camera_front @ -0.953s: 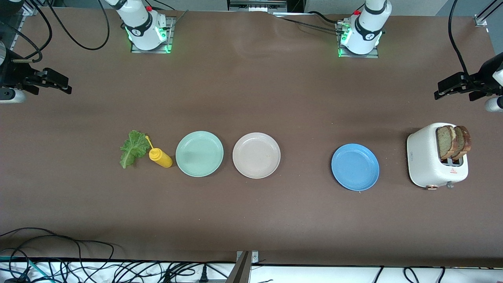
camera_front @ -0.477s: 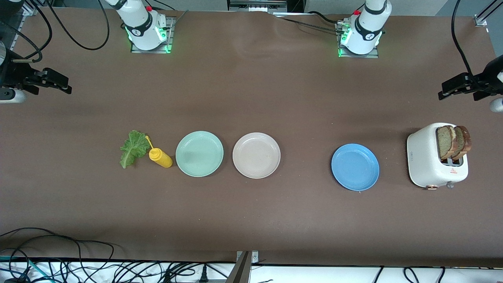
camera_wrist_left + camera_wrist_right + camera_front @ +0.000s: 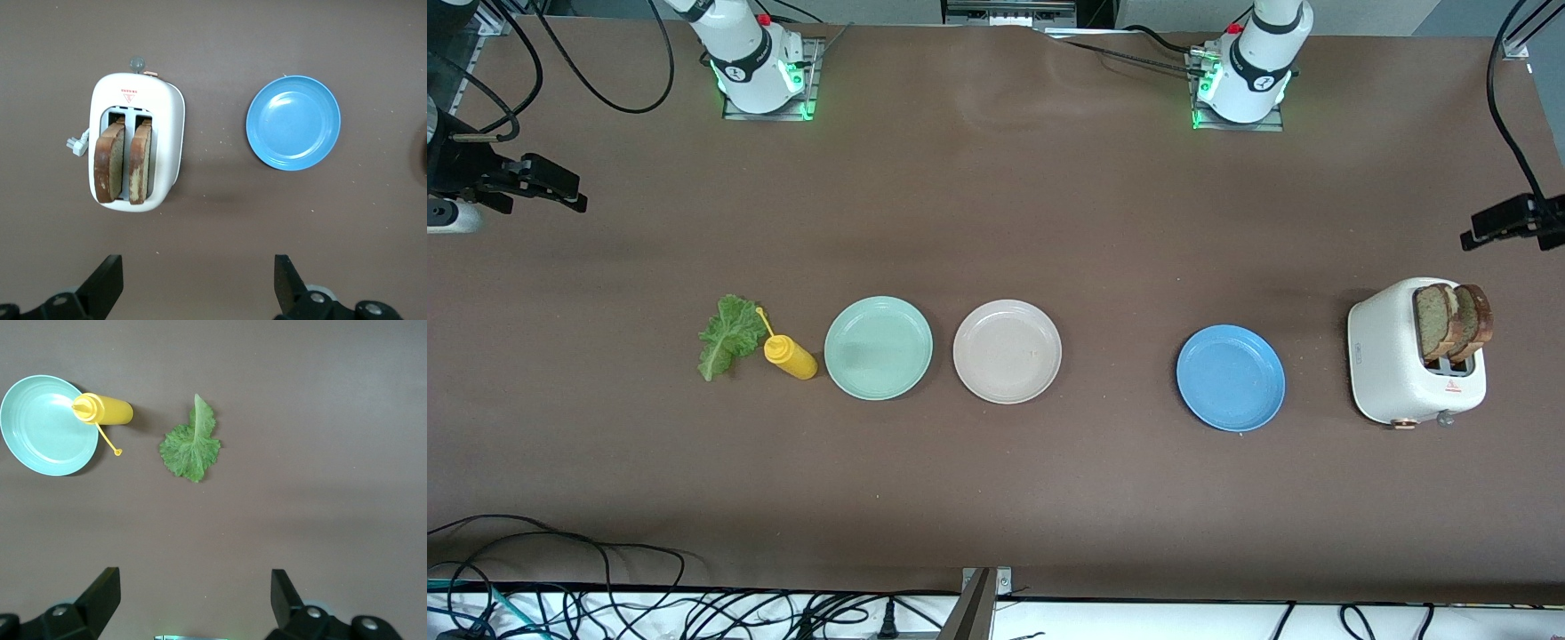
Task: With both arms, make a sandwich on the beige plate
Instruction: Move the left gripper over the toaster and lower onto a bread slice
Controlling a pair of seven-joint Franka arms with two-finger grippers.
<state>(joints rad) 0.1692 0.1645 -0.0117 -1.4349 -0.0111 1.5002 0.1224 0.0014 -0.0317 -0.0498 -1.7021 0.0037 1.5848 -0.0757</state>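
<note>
Across the middle band of the front view, we find everything for the job laid out and nothing assembled. The beige plate [image 3: 1007, 351] sits bare at frame centre, just beside the mint-green plate [image 3: 878, 348]. The lettuce leaf [image 3: 727, 335] lies flat on the table toward the right arm's end, with the yellow squeeze bottle [image 3: 791, 354] standing upright between it and the mint-green plate. Both toast slices [image 3: 1449, 320] stand upright in the white toaster [image 3: 1387, 356] at the left arm's end, and the blue plate [image 3: 1230, 377] lies between toaster and beige plate. We judge the whole sandwich is left to build: toast, lettuce, toast. The right gripper [image 3: 551, 187] hangs over bare table at the frame's edge, the left gripper [image 3: 1489, 229] likewise up-frame of the toaster, and both are empty. Wide brown tabletop is free in the upper and lower bands, so both approaches look unobstructed to us.

From the left wrist view, we see the left gripper [image 3: 197, 283] with its jaws spread wide, holding nothing. The slices [image 3: 123, 163] rise out of the slots, their crusts exposed for a pinch. The toaster's walls hug them closely, while the blue plate [image 3: 293, 122] is well apart.

From the right wrist view, the right gripper [image 3: 192, 597] is also spread and empty. The leaf [image 3: 191, 443] has open table all around, though the bottle's [image 3: 103, 409] tethered cap comes near it
</note>
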